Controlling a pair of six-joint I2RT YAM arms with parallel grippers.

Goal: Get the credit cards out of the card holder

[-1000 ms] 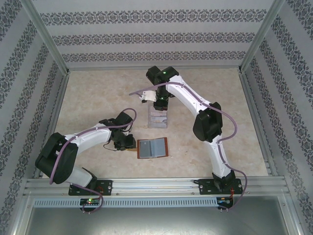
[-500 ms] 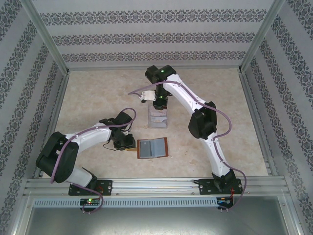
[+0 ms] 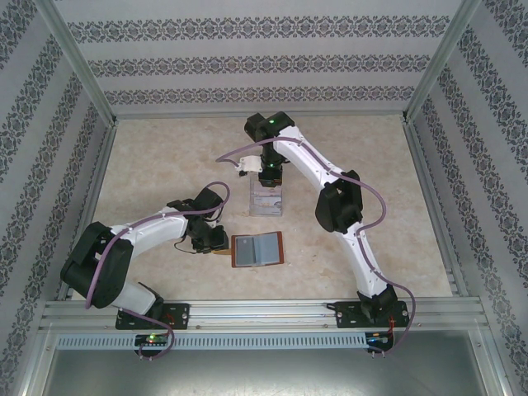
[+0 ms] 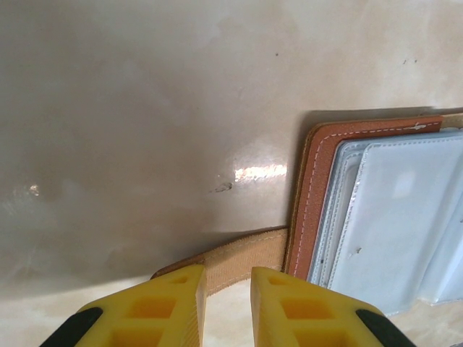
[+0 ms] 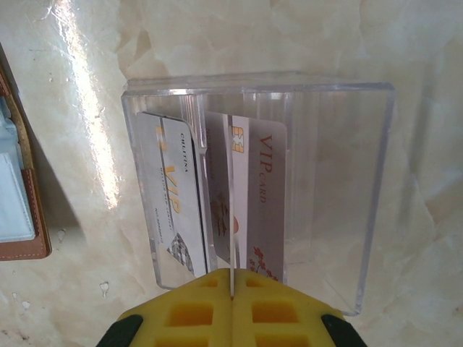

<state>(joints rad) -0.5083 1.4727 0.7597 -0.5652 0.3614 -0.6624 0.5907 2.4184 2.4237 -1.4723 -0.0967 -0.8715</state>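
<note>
The card holder (image 3: 257,249) is reddish-brown with pale stitching, grey-blue pockets (image 4: 405,217) and a tan strap (image 4: 242,256). The tabletop (image 3: 165,157) is marbled cream. The whitish credit cards (image 5: 172,202) bear gold and red lettering. The left pincer (image 4: 228,273) and right pincer (image 5: 231,280) are yellow. The walls (image 3: 264,64) show dark floral bands on white

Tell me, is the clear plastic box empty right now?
No, the clear box has credit cards inside it, two of them showing VIP print through its wall.
</note>
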